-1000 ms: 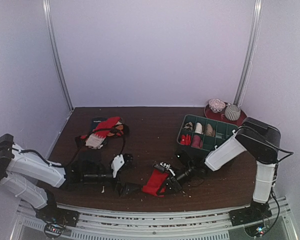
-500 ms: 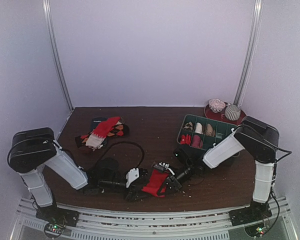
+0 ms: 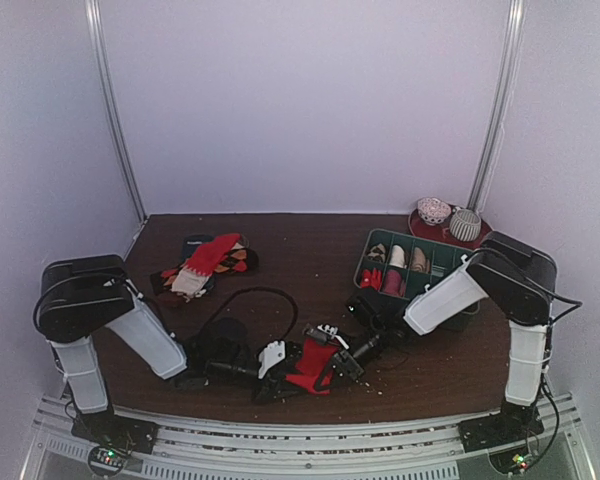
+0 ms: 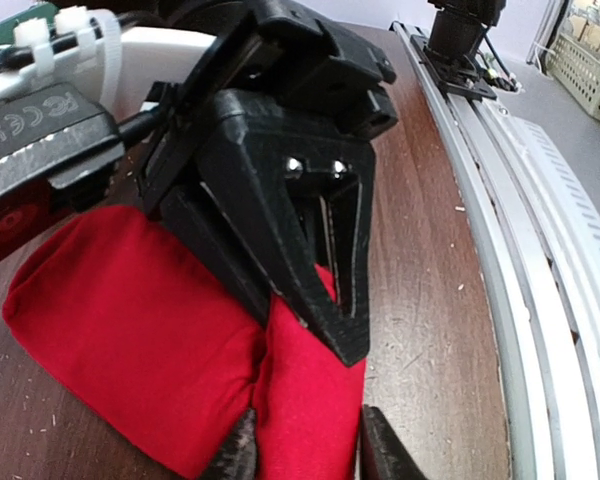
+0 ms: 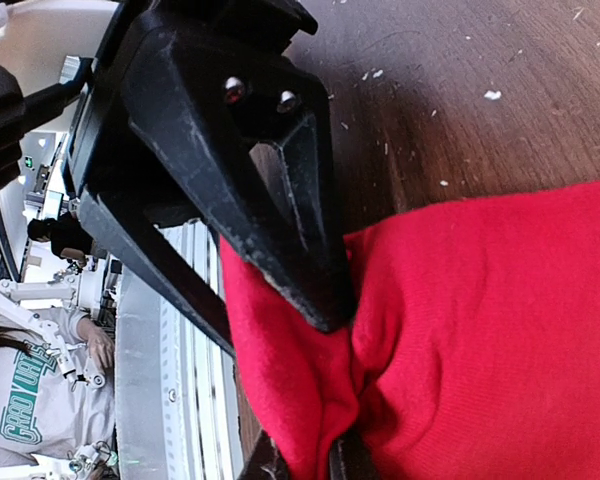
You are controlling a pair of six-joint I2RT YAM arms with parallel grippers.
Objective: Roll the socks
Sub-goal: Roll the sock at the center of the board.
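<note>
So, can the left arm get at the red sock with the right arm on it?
Likely yes: the left gripper has its jaws either side of the red sock, beside the right gripper, which pinches it.

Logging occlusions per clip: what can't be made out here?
- Top view: red sock's edges lie under the left jaws and right jaws, so how far it is rolled is unclear.
- Left wrist view: the left jaws' tips are cut off by the bottom edge, so the grip is unconfirmed.
- Top view: green organizer contents are too small, and the sock pile can't be separated.
</note>
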